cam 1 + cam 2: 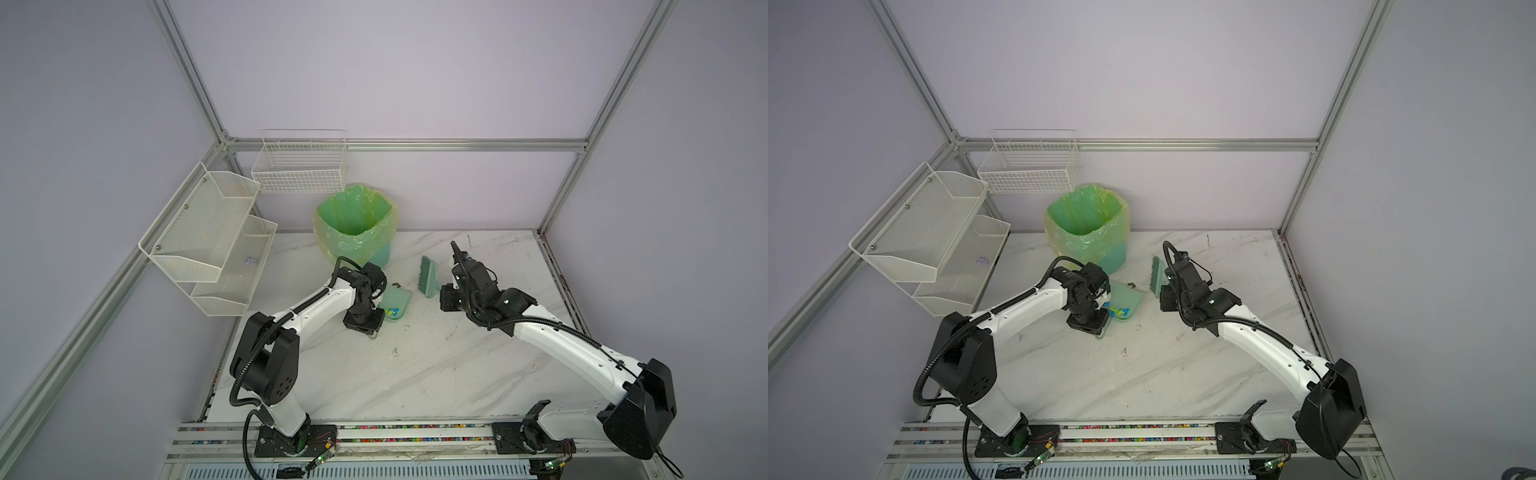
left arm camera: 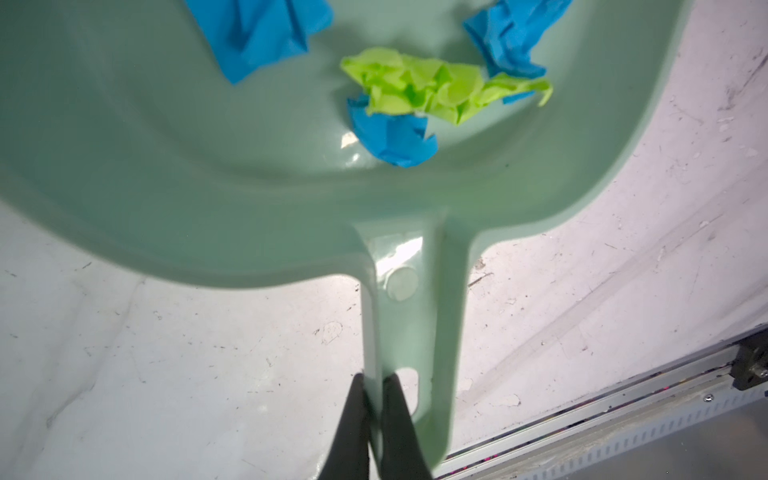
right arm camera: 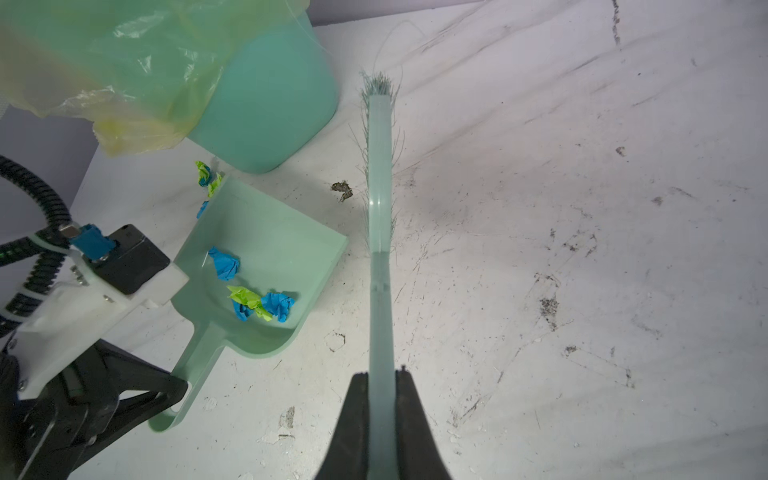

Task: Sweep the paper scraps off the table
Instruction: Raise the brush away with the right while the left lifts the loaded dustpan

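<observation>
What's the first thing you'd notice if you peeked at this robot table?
The bright blue and lime-green paper scraps pop out first, most of them lying in the pale green dustpan that the left tool grips by its handle. Near it stands a bin lined with a green bag, and the right tool holds a matching brush beside the dustpan.

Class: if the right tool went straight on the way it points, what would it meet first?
The right tool grips the brush; beyond it only table, probably then the back wall; the bin stands aside.
</observation>
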Controlling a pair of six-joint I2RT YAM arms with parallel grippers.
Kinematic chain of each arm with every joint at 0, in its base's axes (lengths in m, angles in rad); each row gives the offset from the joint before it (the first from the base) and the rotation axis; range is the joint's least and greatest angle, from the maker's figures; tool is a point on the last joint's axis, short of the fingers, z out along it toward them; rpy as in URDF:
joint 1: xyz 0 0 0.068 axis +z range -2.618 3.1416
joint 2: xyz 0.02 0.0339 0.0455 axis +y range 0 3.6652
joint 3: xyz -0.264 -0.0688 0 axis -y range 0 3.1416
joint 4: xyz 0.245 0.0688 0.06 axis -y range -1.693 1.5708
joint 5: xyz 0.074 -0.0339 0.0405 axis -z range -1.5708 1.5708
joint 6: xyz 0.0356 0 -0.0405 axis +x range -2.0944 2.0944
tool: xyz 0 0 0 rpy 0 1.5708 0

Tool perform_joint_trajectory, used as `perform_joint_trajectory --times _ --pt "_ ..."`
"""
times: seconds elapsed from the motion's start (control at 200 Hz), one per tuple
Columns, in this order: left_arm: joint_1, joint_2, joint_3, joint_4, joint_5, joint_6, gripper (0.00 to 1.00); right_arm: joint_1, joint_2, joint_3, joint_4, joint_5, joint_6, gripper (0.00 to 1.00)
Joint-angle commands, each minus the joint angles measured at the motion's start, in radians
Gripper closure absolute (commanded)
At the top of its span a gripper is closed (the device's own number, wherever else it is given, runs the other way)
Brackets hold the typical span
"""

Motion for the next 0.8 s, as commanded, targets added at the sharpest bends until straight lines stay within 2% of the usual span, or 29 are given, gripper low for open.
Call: perform_joint_trajectory --times 0.0,0.43,0.795 --pt "0.008 -0.033 0.098 -0.016 0.020 -0.016 1.00 -0.015 -0.039 0.000 -0.013 0.019 0.013 1.00" --pt "0.008 -0.066 0.188 -0.017 -0.007 -0.027 1.00 -0.062 -0.075 -0.030 -0.027 0.032 0.008 1.00" --pt "0.008 -0.003 0.389 -0.037 -0.009 -0.028 1.00 -0.072 -0.068 -0.057 -0.026 0.037 0.003 1.00"
